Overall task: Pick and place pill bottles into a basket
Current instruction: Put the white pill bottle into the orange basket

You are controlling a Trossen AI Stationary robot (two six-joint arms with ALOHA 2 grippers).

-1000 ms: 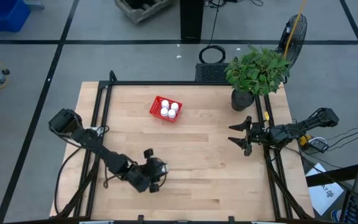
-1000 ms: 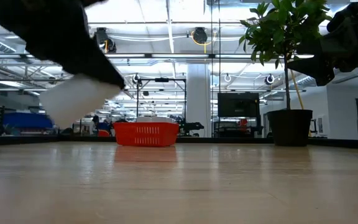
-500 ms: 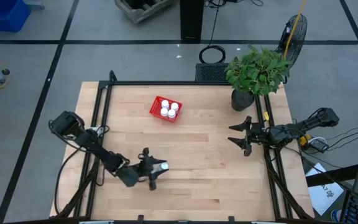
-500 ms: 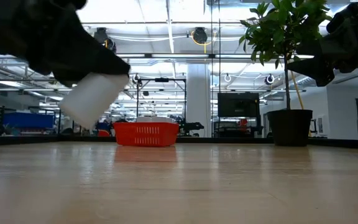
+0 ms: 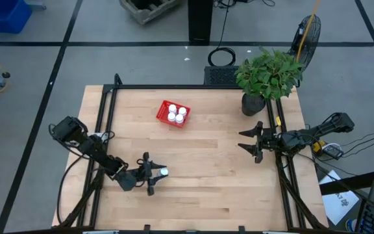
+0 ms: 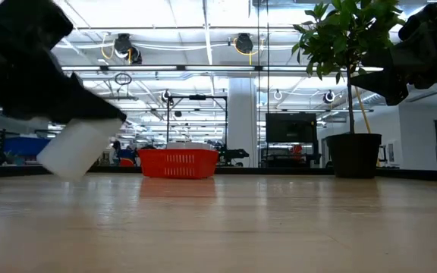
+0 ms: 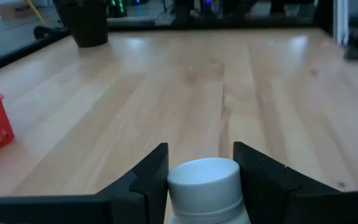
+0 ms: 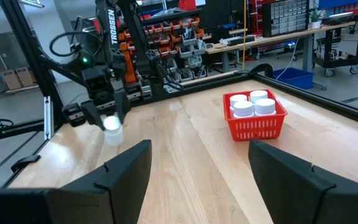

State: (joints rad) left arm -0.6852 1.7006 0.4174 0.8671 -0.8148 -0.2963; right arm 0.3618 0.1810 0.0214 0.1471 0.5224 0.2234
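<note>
basket (image 5: 174, 114): four pill bottles (image 5: 176, 114) | left pincer (image 5: 156, 173): pinching bottle (image 5: 163, 172) | right pincer (image 5: 245, 142): spread

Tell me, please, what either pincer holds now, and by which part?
The left pincer grips a small white cylindrical pill bottle by its cap; the right pincer holds nothing.

Pill bottles in the basket (image 5: 173, 114): four, white caps up (image 5: 176, 114)
Pill bottles in the left gripper (image 5: 149, 173): one (image 5: 163, 172)
Red baskets: one
Potted plants (image 5: 267, 77): one, at the far right
Robot arms: two; the right gripper (image 5: 250, 142) held nothing
</note>
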